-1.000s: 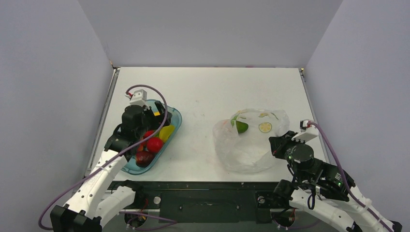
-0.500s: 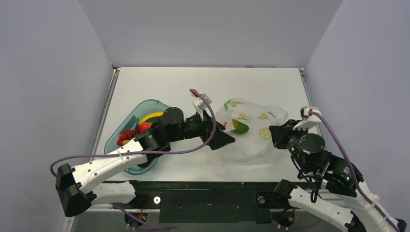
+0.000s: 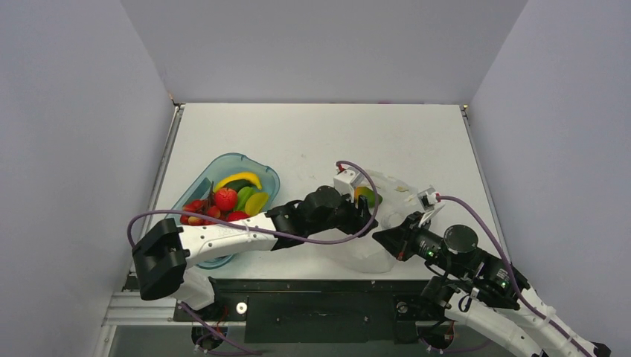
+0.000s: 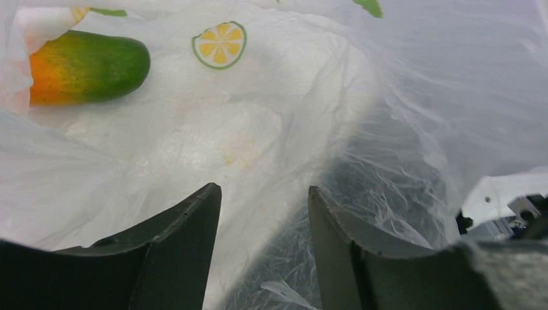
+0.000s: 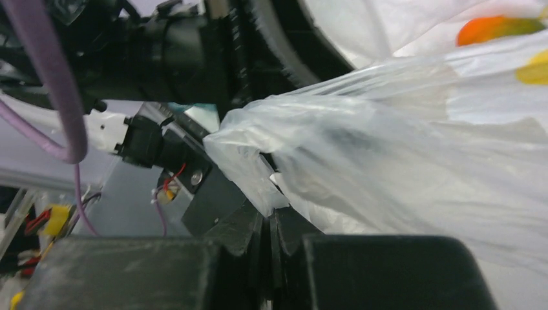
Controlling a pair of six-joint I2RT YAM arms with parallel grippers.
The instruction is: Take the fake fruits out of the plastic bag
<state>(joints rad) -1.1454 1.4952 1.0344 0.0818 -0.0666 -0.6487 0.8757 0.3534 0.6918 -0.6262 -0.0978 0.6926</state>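
Inside plastic bag (image 4: 291, 129): mango (image 4: 87, 66); teal tray (image 3: 272, 181): apple (image 3: 225, 198), banana (image 3: 239, 179).

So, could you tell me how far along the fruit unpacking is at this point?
Done: several fruits, including the banana, lie in the teal tray. In hand: the right claw pinches an edge of the plastic bag while the left claw, open and empty, is inside it. Left: the orange-green mango lies in the bag ahead of that claw; no other fruit shows there.

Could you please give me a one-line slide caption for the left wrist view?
Left gripper, jaws apart, inside the plastic bag, with the orange-green mango lying at upper left.
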